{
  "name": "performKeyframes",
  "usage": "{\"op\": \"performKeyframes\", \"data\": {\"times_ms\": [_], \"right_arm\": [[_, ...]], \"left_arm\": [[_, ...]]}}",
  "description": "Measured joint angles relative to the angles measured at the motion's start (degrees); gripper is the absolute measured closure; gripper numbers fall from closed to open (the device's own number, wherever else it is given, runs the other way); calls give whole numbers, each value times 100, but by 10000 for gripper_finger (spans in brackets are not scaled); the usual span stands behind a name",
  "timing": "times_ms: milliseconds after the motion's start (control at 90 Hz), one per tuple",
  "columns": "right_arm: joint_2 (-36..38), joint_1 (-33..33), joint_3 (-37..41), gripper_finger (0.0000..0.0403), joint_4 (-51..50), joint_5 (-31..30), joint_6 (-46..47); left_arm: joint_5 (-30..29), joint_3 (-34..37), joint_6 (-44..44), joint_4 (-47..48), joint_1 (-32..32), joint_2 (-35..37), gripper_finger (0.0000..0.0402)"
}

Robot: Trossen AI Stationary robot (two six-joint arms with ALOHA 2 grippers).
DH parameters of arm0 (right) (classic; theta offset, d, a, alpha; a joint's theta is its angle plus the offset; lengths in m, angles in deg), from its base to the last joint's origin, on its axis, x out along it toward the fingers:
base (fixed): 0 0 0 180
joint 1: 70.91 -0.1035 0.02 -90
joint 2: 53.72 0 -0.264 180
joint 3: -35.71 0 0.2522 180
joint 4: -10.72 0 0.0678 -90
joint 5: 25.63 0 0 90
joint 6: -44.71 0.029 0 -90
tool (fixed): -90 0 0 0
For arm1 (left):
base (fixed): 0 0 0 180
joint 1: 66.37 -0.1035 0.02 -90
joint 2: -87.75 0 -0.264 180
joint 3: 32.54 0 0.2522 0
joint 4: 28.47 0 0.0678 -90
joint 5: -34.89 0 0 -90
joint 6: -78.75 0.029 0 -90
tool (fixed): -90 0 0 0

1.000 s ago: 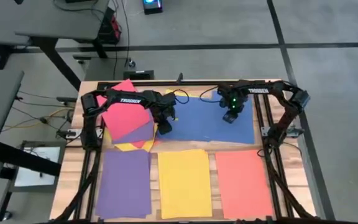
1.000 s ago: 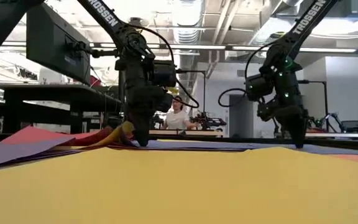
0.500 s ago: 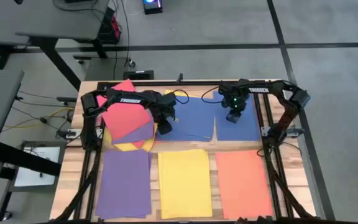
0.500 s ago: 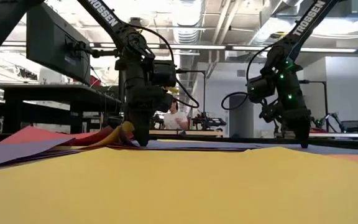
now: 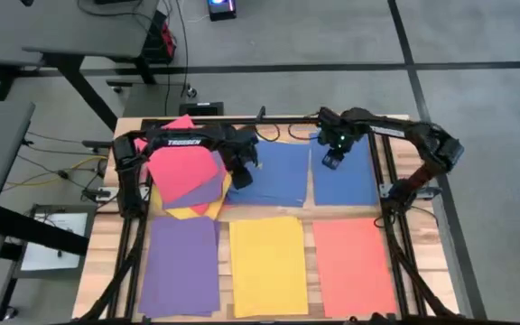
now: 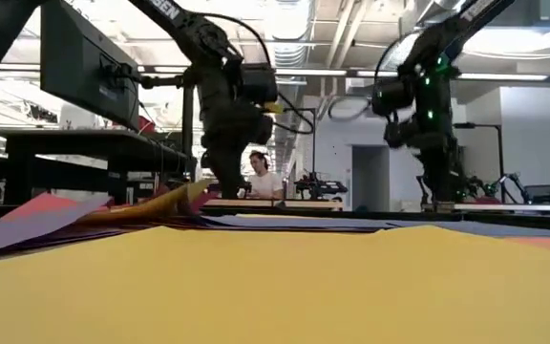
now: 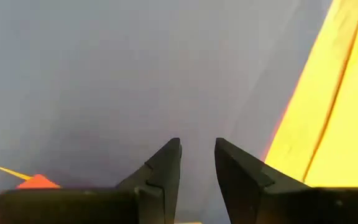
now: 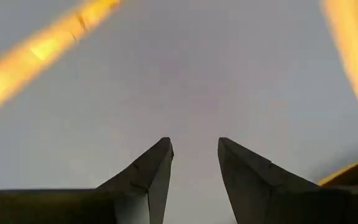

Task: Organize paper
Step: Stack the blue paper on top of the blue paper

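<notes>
Blue paper point(image 5: 283, 171) now split apart, right end effector point(image 5: 329, 162) shifted back

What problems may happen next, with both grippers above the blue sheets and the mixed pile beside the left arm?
1. The two blue sheets lie side by side with only a thin gap; moving one may drag the other.
2. The mixed pile of red, purple and yellow sheets is fanned out and partly curled up, so the left gripper may catch several sheets at once.
3. Both the left gripper and the right gripper show only a narrow gap, so a flat sheet may slip instead of being pinched.
</notes>
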Motion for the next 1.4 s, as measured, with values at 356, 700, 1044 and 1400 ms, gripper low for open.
{"op": "performKeyframes", "data": {"times_ms": [356,700,1044,1400], "right_arm": [[1339,-570,-90,276,252,361,1090],[1959,-1488,-96,276,611,367,1322],[1937,-2077,-74,276,791,351,1322],[1937,-2103,-72,276,823,343,1320]], "left_arm": [[625,-498,451,166,90,24,311],[-821,-510,1763,417,882,-107,229],[-944,-492,1432,1286,1056,-724,232],[-1550,-530,1216,1251,1069,-1076,232]]}}
